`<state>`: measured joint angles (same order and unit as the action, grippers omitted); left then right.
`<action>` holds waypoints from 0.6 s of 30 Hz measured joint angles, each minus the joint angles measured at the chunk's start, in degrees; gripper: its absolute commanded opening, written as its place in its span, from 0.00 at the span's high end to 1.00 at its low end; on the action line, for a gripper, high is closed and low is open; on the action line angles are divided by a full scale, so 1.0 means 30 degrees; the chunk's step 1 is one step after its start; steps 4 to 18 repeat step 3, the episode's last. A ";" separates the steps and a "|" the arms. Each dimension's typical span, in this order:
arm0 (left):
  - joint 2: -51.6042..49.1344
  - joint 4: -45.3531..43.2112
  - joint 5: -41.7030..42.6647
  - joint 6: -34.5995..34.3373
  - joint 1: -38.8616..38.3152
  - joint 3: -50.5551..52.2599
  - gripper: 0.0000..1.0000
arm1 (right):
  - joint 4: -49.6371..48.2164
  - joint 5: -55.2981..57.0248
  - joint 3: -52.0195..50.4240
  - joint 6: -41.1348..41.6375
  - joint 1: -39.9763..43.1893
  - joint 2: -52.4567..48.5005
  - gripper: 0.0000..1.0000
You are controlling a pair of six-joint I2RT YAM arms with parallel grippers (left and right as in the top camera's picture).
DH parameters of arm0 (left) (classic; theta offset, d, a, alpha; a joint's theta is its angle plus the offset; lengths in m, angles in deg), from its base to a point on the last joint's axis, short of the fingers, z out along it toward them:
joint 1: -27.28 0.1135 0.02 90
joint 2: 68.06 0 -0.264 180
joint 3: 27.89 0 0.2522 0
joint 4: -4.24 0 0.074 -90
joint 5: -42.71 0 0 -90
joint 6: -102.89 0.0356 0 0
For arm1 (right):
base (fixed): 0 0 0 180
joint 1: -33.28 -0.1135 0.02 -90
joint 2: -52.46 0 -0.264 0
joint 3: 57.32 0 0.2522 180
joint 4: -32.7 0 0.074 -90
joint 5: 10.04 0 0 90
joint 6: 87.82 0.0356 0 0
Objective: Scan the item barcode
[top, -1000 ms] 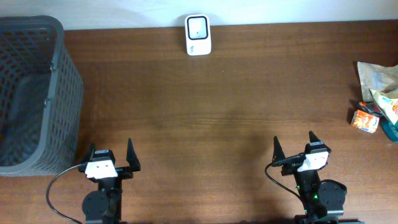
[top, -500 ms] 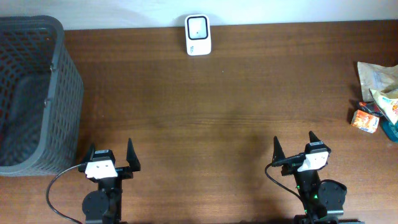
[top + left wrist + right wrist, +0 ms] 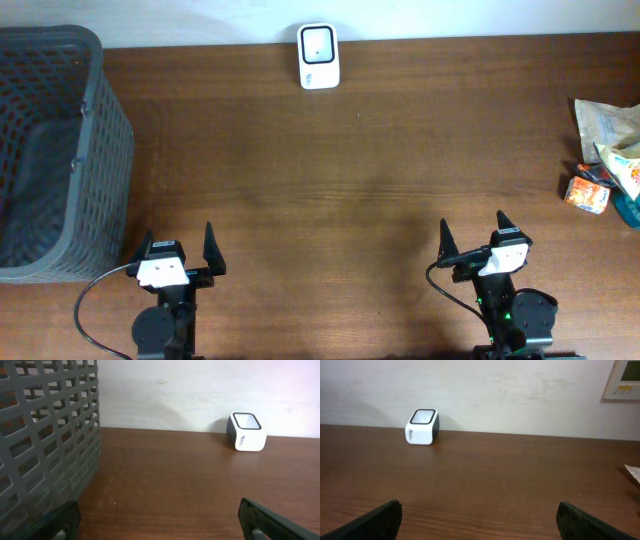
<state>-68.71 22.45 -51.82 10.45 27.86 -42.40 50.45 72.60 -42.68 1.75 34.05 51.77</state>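
The barcode scanner (image 3: pixel 319 56) is seen at the far edge of the wooden table (image 3: pixel 330 170), by the wall, well ahead of both arms. A small orange box (image 3: pixel 587 193) and snack packets (image 3: pixel 605 125) are piled at the right edge, well apart from the right gripper (image 3: pixel 473 232) (the nearer one). It and the left gripper (image 3: pixel 178 242) are held wide open, empty. A grey mesh basket (image 3: pixel 100 120) is set far left.

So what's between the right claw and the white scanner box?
Nothing: only bare brown table lies between the right gripper and the scanner, as the overhead and right wrist views show.
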 measured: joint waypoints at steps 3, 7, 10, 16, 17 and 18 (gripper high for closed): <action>0.0000 0.0000 0.0000 -0.0007 0.0000 0.0000 0.01 | 0.0000 0.0000 0.0000 -0.0015 0.0000 0.0000 0.02; 0.0000 0.0000 0.0000 -0.0007 0.0000 0.0000 0.01 | 0.0000 0.0000 0.0000 -0.0015 0.0000 0.0000 0.02; 0.0000 0.0000 0.0000 -0.0007 0.0000 0.0000 0.01 | 0.0000 0.0000 0.0000 -0.0015 0.0000 0.0000 0.02; 0.0000 0.0000 0.0000 -0.0007 0.0000 0.0000 0.01 | 0.0000 0.0000 0.0000 -0.0015 0.0000 0.0000 0.02; 0.0000 0.0000 0.0000 -0.0007 0.0000 0.0000 0.01 | 0.0000 0.0000 0.0000 -0.0015 0.0000 0.0000 0.02; 0.0000 0.0000 0.0000 -0.0007 0.0000 0.0000 0.01 | 0.0000 0.0000 0.0000 -0.0015 0.0000 0.0000 0.02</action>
